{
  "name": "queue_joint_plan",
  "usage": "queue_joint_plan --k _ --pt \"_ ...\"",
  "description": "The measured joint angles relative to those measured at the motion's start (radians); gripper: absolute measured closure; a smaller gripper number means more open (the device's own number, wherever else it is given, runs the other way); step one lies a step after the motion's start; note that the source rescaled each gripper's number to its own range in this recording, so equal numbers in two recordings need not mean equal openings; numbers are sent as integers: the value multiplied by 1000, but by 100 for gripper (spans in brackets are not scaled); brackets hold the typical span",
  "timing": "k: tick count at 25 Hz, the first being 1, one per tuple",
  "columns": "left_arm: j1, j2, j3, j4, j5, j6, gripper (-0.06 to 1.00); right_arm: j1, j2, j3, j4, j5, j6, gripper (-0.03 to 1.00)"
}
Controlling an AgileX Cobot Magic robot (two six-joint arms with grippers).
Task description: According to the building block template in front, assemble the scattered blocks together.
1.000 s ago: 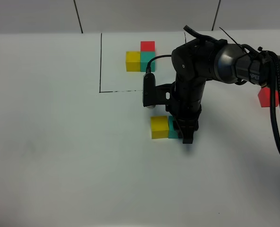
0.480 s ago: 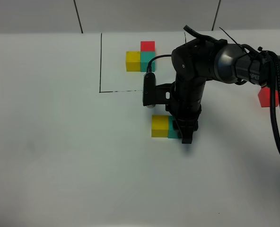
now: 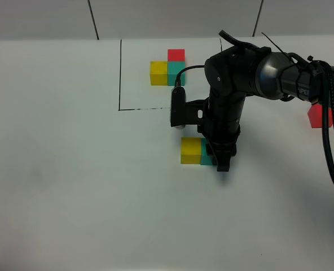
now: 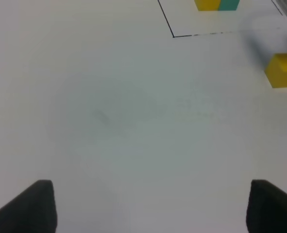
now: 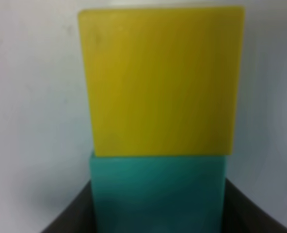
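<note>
The template shows in the exterior view as a yellow (image 3: 158, 73), a teal (image 3: 176, 74) and a red cube (image 3: 176, 55) in an L inside a black outline (image 3: 120, 73). A loose yellow cube (image 3: 190, 151) sits on the table with a loose teal cube (image 3: 206, 156) touching its right side. My right gripper (image 3: 218, 157) is down over the teal cube. In the right wrist view the fingers (image 5: 68, 216) flank the teal cube (image 5: 158, 191), with the yellow cube (image 5: 162, 80) against it. The loose red cube (image 3: 318, 116) lies far right, partly behind cables. My left gripper (image 4: 149, 194) is open and empty.
The right arm's black cables (image 3: 330, 141) hang along the right edge of the exterior view. The left wrist view shows the outline's corner (image 4: 173, 36), the loose yellow cube (image 4: 283, 70) and bare white table (image 4: 109, 111).
The yellow and teal pair has shifted very slightly toward the template. The right arm has barely moved.
</note>
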Motion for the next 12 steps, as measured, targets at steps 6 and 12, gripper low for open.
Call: queue_joint_plan --k 6,12 --pt "0 0 0 0 0 0 9 0 0 0 -1 2 -17 96" --pt "0 0 0 0 0 -1 9 0 0 0 -4 3 -47 96"
